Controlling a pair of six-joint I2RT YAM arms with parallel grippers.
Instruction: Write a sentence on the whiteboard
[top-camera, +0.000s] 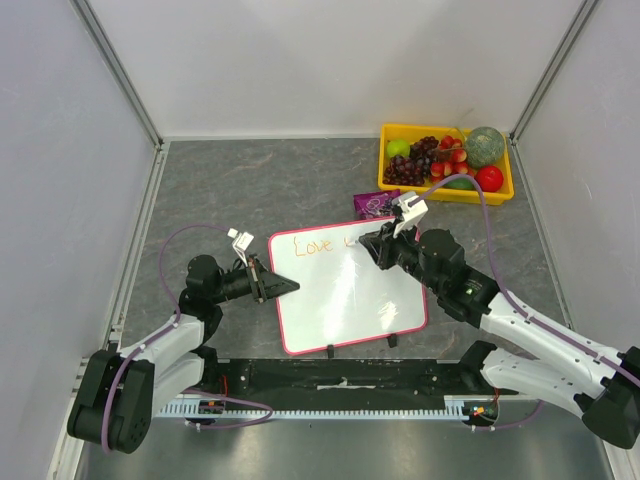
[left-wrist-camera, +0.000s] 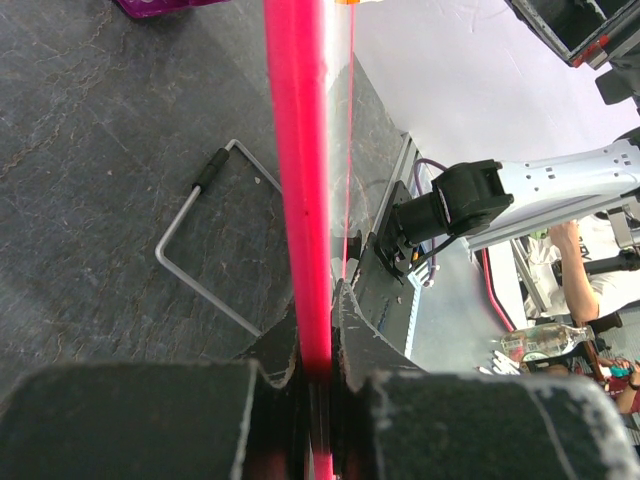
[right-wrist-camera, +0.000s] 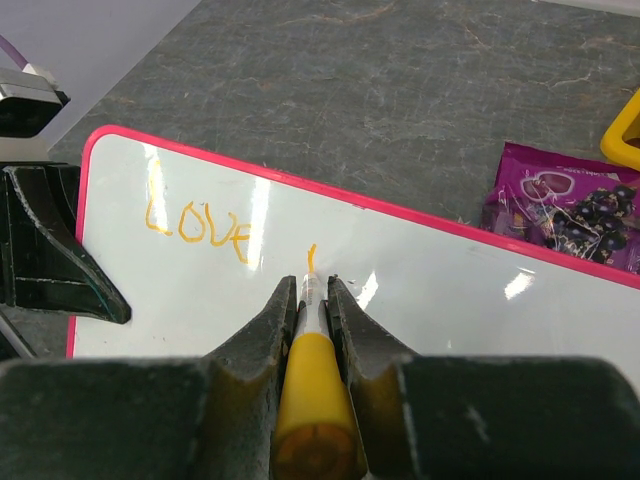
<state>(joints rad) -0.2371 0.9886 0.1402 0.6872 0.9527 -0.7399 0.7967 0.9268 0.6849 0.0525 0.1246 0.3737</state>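
Observation:
The whiteboard (top-camera: 340, 300) with a pink-red frame stands propped up mid-table, two black feet at its near edge. Orange text (top-camera: 317, 245) reads "Love" on its top line; in the right wrist view the text (right-wrist-camera: 198, 222) is followed by one short fresh stroke (right-wrist-camera: 310, 258). My left gripper (top-camera: 283, 287) is shut on the board's left frame edge (left-wrist-camera: 300, 180). My right gripper (top-camera: 378, 247) is shut on an orange marker (right-wrist-camera: 313, 375), its tip touching the board just right of "Love". The board (right-wrist-camera: 420, 300) fills part of that view.
A yellow bin (top-camera: 395, 178) of fruit stands at the back right. A purple snack packet (top-camera: 374, 203) lies just beyond the board's top edge, also in the right wrist view (right-wrist-camera: 565, 205). The board's wire stand (left-wrist-camera: 200, 250) shows under it. Enclosure walls on three sides.

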